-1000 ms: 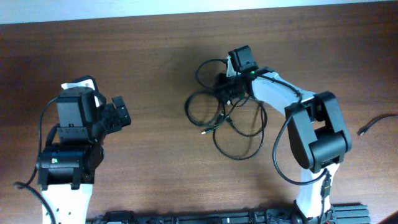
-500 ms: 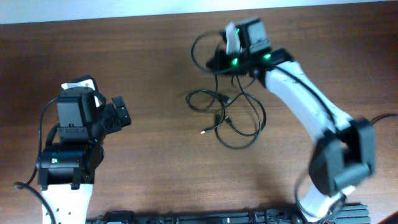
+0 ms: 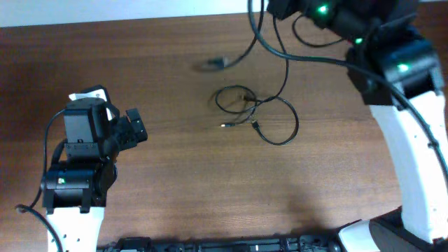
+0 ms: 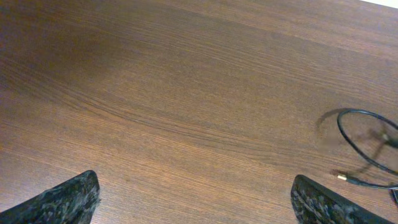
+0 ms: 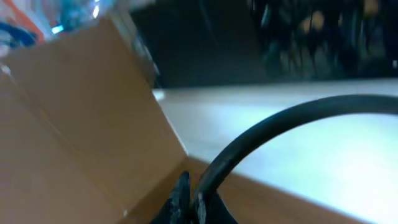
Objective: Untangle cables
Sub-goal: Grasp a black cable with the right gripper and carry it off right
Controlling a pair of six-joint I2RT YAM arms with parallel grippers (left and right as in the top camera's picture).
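Thin black cables (image 3: 260, 115) lie looped on the wooden table at centre. One black cable (image 3: 269, 38) is lifted high, running from the top edge down, its blurred plug end (image 3: 212, 64) hanging above the table. My right gripper (image 3: 283, 7) is at the top edge, raised, shut on that cable; the right wrist view shows the cable (image 5: 280, 121) pinched between the closed fingers (image 5: 198, 202). My left gripper (image 3: 136, 127) is open and empty at the left; its wrist view (image 4: 196, 199) shows bare table between the fingers, with a cable loop (image 4: 367, 146) at the far right.
The table's far edge (image 3: 140, 21) runs along the top. A brown cardboard box (image 5: 81, 124) stands beyond the table in the right wrist view. The right arm (image 3: 413, 133) spans the right side.
My right gripper has risen and moved toward the far edge with one cable, pulling it up out of the tangle. The pile left on the table is smaller. The left arm has not moved.
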